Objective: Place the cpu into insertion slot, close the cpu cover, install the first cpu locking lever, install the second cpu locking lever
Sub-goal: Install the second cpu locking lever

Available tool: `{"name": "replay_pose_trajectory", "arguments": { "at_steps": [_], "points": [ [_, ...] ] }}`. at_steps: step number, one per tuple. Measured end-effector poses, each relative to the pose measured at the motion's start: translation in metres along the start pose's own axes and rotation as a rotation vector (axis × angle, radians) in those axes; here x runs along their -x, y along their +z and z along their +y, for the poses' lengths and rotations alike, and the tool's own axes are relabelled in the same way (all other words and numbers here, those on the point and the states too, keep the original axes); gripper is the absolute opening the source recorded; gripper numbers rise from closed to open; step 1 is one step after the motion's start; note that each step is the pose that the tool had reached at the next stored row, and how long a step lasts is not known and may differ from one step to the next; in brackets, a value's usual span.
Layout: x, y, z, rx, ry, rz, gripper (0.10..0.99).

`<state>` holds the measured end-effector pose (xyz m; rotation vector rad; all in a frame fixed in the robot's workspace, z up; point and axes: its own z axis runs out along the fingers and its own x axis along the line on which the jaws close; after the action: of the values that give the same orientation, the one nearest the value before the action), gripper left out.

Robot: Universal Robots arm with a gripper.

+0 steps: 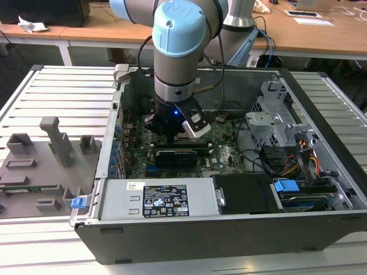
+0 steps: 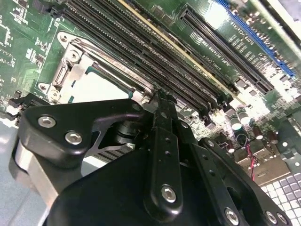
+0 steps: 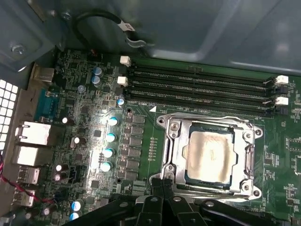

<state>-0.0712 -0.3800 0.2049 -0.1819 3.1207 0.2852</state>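
The cpu [image 3: 209,157], a small square chip with a silvery-tan top, lies flat in its socket on the green motherboard [image 3: 94,103]. The cpu cover [image 3: 175,146], a thin metal frame, is down around it and the chip shows through its opening. My gripper [image 3: 162,182] is shut, its black fingertips together just at the socket's edge, with nothing seen between them. In the second wrist view the gripper [image 2: 160,96] tapers to a point beside the cpu [image 2: 101,87] and the cpu cover [image 2: 70,70]. In the exterior view the gripper [image 1: 172,129] reaches down into the open computer case [image 1: 321,103].
Long black memory slots [image 3: 197,80] run right beside the socket. Capacitors [image 3: 110,136] and rear ports [image 3: 33,134] stand on its other side. In the case a black card [image 1: 178,154], a power supply [image 1: 160,197] and a drive cage [image 1: 275,123] ring the gripper. A grey fixture tray [image 1: 40,154] lies at the exterior view's left.
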Motion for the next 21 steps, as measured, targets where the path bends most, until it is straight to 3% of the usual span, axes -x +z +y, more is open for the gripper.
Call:
{"name": "replay_pose_trajectory", "arguments": {
  "at_steps": [5,12,21],
  "points": [
    [-0.0012,0.0039,-0.0024,0.023,0.000,-0.0035,0.106],
    [-0.0056,0.0039,-0.0045,0.027,-0.001,-0.0034,0.106],
    [-0.0054,-0.0174,-0.0004,0.027,0.000,-0.0035,0.106]
  ]
}}
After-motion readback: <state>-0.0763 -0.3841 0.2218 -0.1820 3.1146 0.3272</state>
